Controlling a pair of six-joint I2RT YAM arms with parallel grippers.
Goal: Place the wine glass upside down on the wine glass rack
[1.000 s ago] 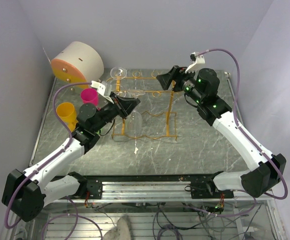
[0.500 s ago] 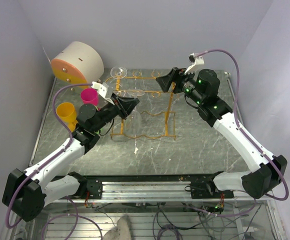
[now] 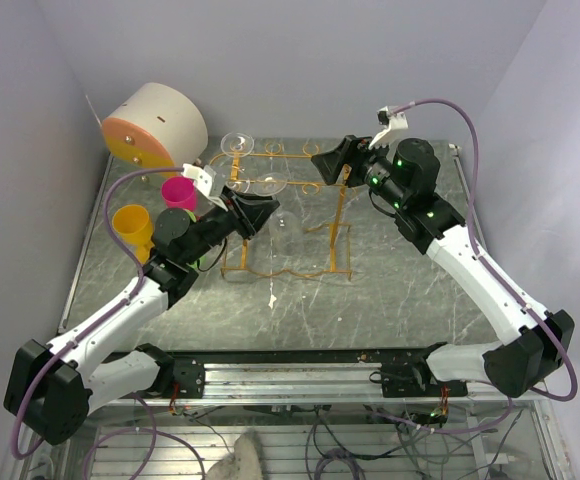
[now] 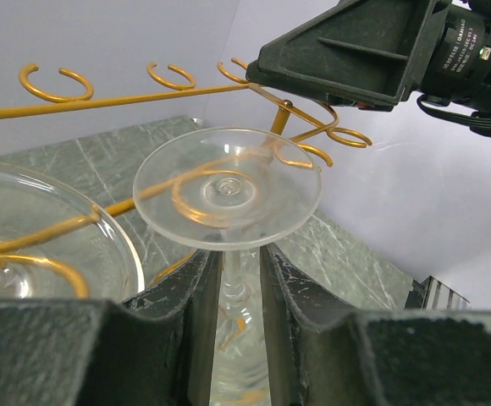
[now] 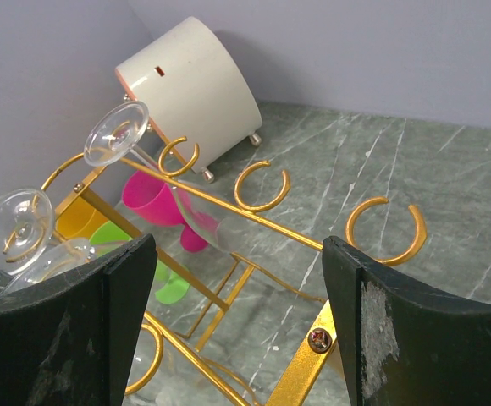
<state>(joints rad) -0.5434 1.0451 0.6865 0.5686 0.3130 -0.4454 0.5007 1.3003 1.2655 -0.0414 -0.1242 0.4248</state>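
Fingers (image 4: 313, 338) hide most of wine glass (image 4: 227, 188) bowl.

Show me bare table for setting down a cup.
Bare: the near strip of table in front of the rack, and right of the rack under the right arm. Crowded: far-left corner with box, pink cup, yellow cup.

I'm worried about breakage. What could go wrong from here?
The left tool holds the glass by its thin stem, base up; it could slip or tilt. Its base sits near a second glass, so they might clink. The open right tool sits close to the rack; a nudge could shake it.
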